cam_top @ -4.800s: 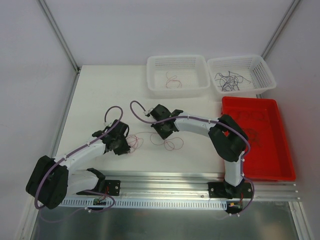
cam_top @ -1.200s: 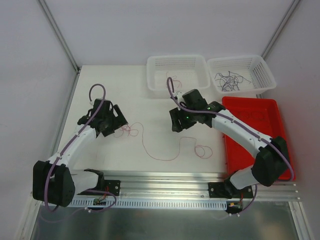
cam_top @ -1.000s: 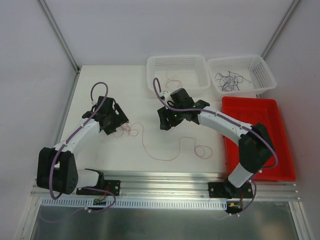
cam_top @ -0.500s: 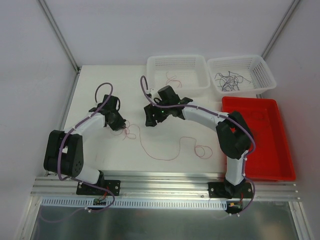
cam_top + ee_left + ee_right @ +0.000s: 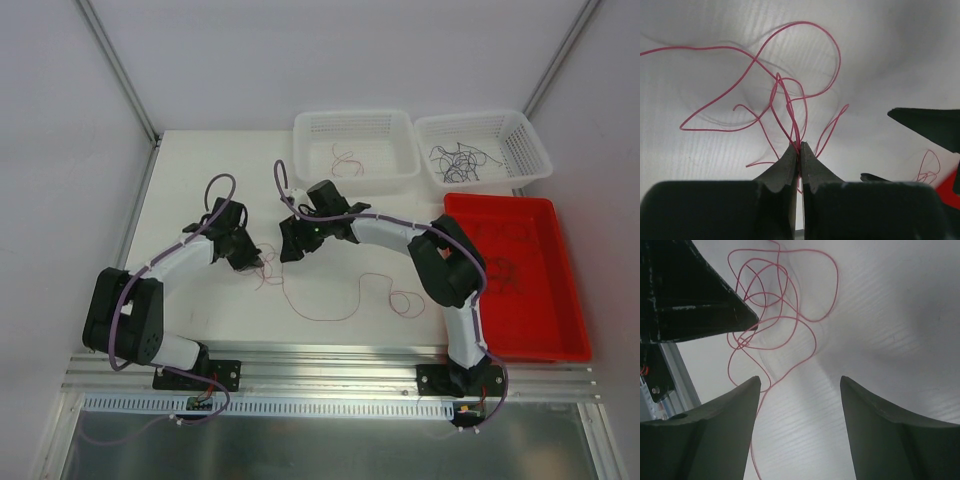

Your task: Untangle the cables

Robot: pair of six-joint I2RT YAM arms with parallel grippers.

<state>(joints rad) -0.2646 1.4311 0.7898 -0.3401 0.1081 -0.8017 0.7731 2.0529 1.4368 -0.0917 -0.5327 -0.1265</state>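
On ribbed white table [image 5: 900, 55], left hand [image 5: 799, 147] pinches curly red wire [image 5: 801, 22]; right hand [image 5: 800, 382] gapes

No readable text, labels, or numbers — none

Cable tangle [image 5: 268, 274] on table [image 5: 200, 180], between left end effector [image 5: 255, 262] and right end effector [image 5: 289, 246]; baskets [image 5: 352, 182] [image 5: 480, 178] behind, tray [image 5: 520, 354] right.
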